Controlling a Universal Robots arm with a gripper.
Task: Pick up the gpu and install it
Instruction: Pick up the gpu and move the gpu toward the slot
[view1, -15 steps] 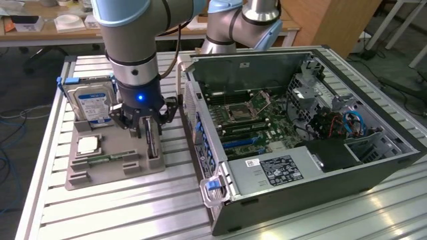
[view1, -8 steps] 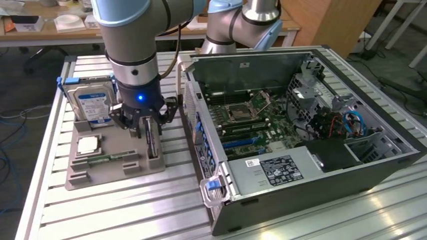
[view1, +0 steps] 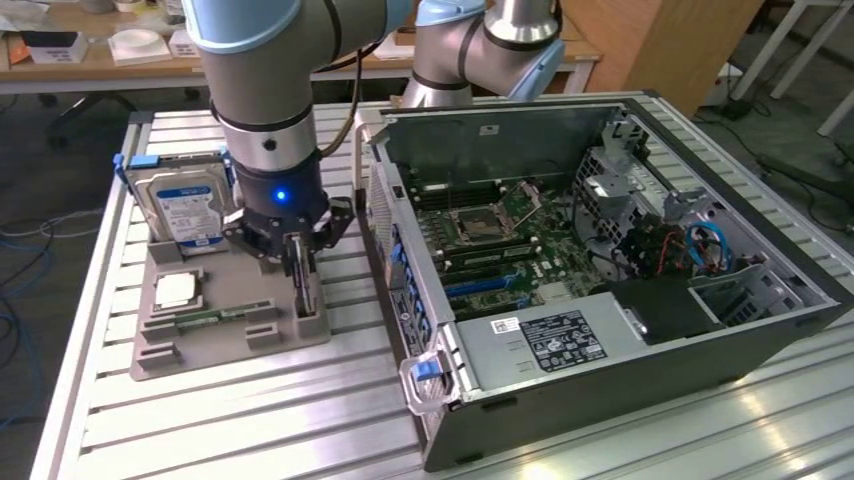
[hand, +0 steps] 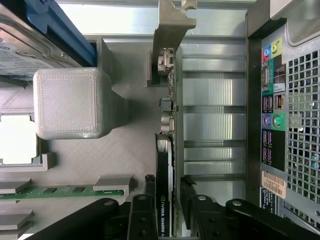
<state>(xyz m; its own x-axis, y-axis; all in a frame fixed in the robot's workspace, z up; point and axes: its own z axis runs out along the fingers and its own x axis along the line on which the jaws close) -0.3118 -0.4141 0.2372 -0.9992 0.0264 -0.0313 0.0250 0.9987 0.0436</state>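
The gpu (view1: 311, 292) stands on edge in a slot of the grey holder tray (view1: 227, 345), at the side nearest the computer case. In the wrist view the gpu (hand: 165, 150) runs lengthwise, black cooler at the gripper end and metal bracket at the far end. My gripper (view1: 304, 268) is lowered straight over it. The gripper (hand: 166, 184) straddles the card, one of the fingers (hand: 149, 190) on each face, and a narrow gap still shows beside the card.
The open computer case (view1: 747, 330) lies on the exterior view's right with its motherboard (view1: 521, 250) exposed. On the tray are a blue-labelled hard drive (view1: 187, 205), a memory stick (view1: 214, 318) and a processor (view1: 176, 290). The case's rear ports (hand: 272, 120) lie beside the tray.
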